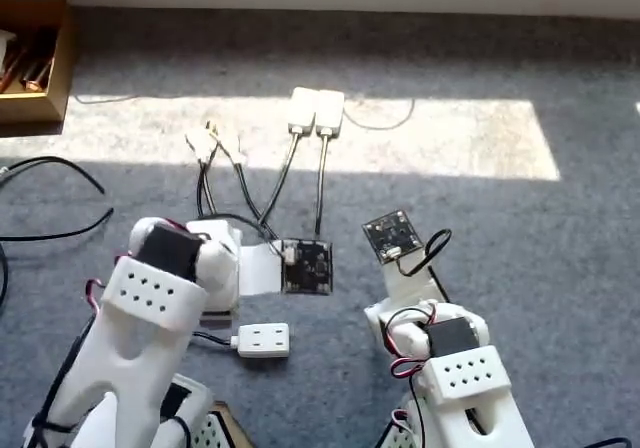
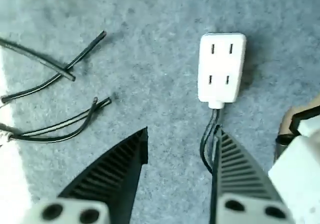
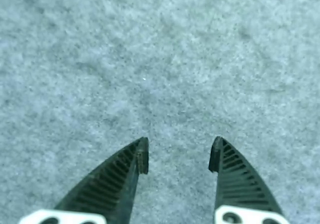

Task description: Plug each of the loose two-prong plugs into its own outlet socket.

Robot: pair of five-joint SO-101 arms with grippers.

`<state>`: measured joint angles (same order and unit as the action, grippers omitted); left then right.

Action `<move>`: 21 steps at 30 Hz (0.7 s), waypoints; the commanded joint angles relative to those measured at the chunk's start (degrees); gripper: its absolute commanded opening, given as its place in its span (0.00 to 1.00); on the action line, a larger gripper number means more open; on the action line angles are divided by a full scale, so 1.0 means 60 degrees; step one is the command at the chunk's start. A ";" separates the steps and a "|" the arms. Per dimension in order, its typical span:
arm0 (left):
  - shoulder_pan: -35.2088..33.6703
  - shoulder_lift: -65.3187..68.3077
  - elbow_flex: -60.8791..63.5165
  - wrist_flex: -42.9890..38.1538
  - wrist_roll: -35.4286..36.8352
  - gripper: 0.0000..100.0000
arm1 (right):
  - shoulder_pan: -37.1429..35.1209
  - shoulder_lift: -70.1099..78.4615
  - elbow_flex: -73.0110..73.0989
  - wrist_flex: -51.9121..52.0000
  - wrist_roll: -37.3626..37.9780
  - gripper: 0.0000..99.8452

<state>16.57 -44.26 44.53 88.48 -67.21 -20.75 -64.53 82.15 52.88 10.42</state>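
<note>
A white outlet block (image 2: pixel 222 67) with two pairs of slots lies flat on the grey carpet. Its black cord runs back between the fingers of my open left gripper (image 2: pixel 181 136), which holds nothing. The same outlet block (image 1: pixel 262 340) lies by the left arm. Two white blocks (image 1: pixel 315 111) with black cords rest side by side in the sunlit patch. Two smaller pale plugs (image 1: pixel 215 146) with black cords lie to their left. Loose cord ends (image 2: pixel 75 69) lie off to the side of the left gripper. My right gripper (image 3: pixel 180 149) hangs open over bare carpet.
A wooden box (image 1: pixel 35 63) stands at the far left corner. Black cables (image 1: pixel 60 193) trail over the carpet at the left edge. Another thin cable (image 1: pixel 385 123) curls to the right of the white blocks. Open carpet (image 1: pixel 540 238) stretches to the right.
</note>
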 commanded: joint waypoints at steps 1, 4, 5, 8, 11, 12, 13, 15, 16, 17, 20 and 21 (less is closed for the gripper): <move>0.0974 -0.0637 0.1121 -0.0190 0.0308 0.20 | -0.0066 0.0037 -0.0066 0.0022 -0.0044 0.21; 0.1136 -0.0652 0.2396 -0.1729 0.0762 0.20 | -0.0066 0.0037 -0.0066 0.0022 -0.0044 0.21; 0.1136 -0.0652 0.2703 -0.2110 0.0762 0.20 | -0.0066 0.0037 -0.0066 0.0022 -0.0044 0.21; 0.1150 -0.0652 0.3114 -0.2755 0.0791 0.20 | -0.0066 0.0037 -0.0051 0.0022 -0.0044 0.21; 0.1136 -0.0652 0.3114 -0.2901 0.0791 0.20 | -0.0081 0.0037 -0.0051 0.0022 -0.0044 0.21; 0.1150 -0.0652 0.3114 -0.2901 0.0791 0.20 | -0.0081 0.0037 -0.0051 0.0022 -0.0044 0.21; 0.1165 -0.0652 0.3143 -0.2901 0.0791 0.20 | -0.0081 0.0037 -0.0051 0.0022 -0.0044 0.21; 0.1165 -0.0652 0.3187 -0.2901 0.0791 0.20 | -0.0081 0.0037 -0.0051 0.0022 -0.0044 0.21; 0.1150 -0.0652 0.3201 -0.2886 0.0806 0.20 | -0.0081 0.0037 -0.0051 0.0022 -0.0044 0.21; 0.1150 -0.0652 0.3201 -0.2857 0.0806 0.20 | -0.0081 0.0037 -0.0051 0.0022 -0.0044 0.21; 0.1150 -0.0652 0.3465 -0.2945 0.0806 0.20 | -0.0081 0.0037 -0.0051 0.0022 -0.0044 0.21; 0.1150 -0.0652 0.3612 -0.3077 0.0806 0.20 | -0.0081 0.0037 -0.0051 0.0022 -0.0044 0.21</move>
<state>22.73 -47.16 65.19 71.43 -62.73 -20.75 -64.53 82.15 52.88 10.42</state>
